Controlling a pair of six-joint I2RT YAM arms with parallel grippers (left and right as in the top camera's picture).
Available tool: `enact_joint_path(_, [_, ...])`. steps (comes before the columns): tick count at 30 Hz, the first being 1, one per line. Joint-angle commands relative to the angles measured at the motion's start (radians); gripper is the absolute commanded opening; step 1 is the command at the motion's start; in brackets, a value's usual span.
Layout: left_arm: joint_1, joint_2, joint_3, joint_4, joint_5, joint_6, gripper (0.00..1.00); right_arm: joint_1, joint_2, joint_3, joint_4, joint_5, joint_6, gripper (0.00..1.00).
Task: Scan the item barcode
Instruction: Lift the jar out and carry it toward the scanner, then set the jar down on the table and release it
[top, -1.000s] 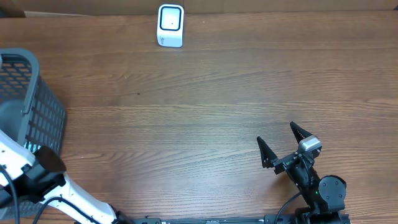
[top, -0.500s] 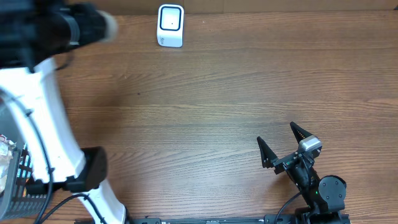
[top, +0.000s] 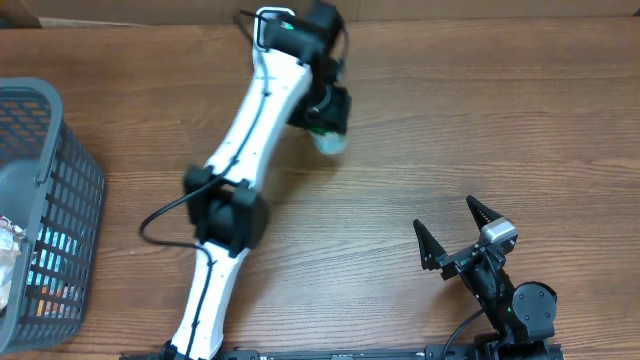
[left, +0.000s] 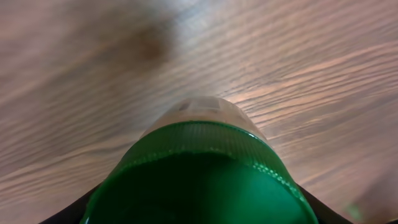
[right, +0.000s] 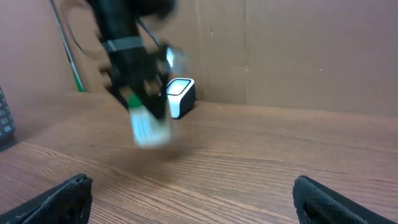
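Overhead, your left hand (top: 322, 108) pinched the green-capped bottle (top: 329, 139) just in front of the scanner (top: 261, 22); your right hand (top: 458, 232), well away from the scanner, stood spread. Left wrist: the cap (left: 199, 180) filled the view over the surface (left: 323, 62). Right wrist: the bottle hung blurred beside the scanner

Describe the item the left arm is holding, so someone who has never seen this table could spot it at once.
Follow the long white arm across the wooden table toward the far edge. There the left end effector grips a small pale bottle near the white scanner. Its green cap sets it apart, and it is the only item besides the scanner outside the grey basket.
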Motion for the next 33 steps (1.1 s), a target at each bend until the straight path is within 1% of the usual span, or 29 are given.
enact_joint_path(1, [-0.052,0.071,0.003,0.007,0.019,0.029,0.44,-0.003,-0.007,-0.010,0.007,-0.004,-0.002,1.00])
enact_joint_path(5, [-0.085,0.134,0.003,0.017,0.019,0.030,0.44,-0.003,-0.007,-0.010,0.007,-0.004,-0.002,1.00])
enact_joint_path(7, [-0.097,0.148,0.003,0.025,0.019,0.029,0.47,-0.003,-0.007,-0.010,0.007,-0.004,-0.002,1.00])
enact_joint_path(10, [-0.108,0.150,0.003,0.035,0.015,0.029,0.58,-0.003,-0.007,-0.010,0.007,-0.004,-0.002,1.00])
enact_joint_path(15, [-0.112,0.148,0.004,0.033,0.015,0.030,0.87,-0.003,-0.007,-0.010,0.007,-0.004,-0.002,1.00])
enact_joint_path(18, [-0.109,0.134,0.004,0.028,0.015,0.030,0.93,-0.003,-0.007,-0.010,0.007,-0.004,-0.002,1.00])
enact_joint_path(22, [-0.108,0.090,0.005,0.029,0.007,0.030,0.96,-0.003,-0.007,-0.010,0.007,-0.004,-0.002,1.00])
enact_joint_path(26, [-0.100,0.011,0.018,0.030,-0.044,0.025,0.97,-0.003,-0.007,-0.010,0.007,-0.004,-0.002,1.00])
enact_joint_path(29, [-0.072,-0.082,0.021,0.040,-0.055,0.024,0.97,-0.003,-0.007,-0.010,0.007,-0.004,-0.002,1.00])
enact_joint_path(33, [-0.002,-0.223,0.021,0.043,-0.089,-0.013,0.97,-0.003,-0.007,-0.010,0.007,-0.004,-0.002,1.00])
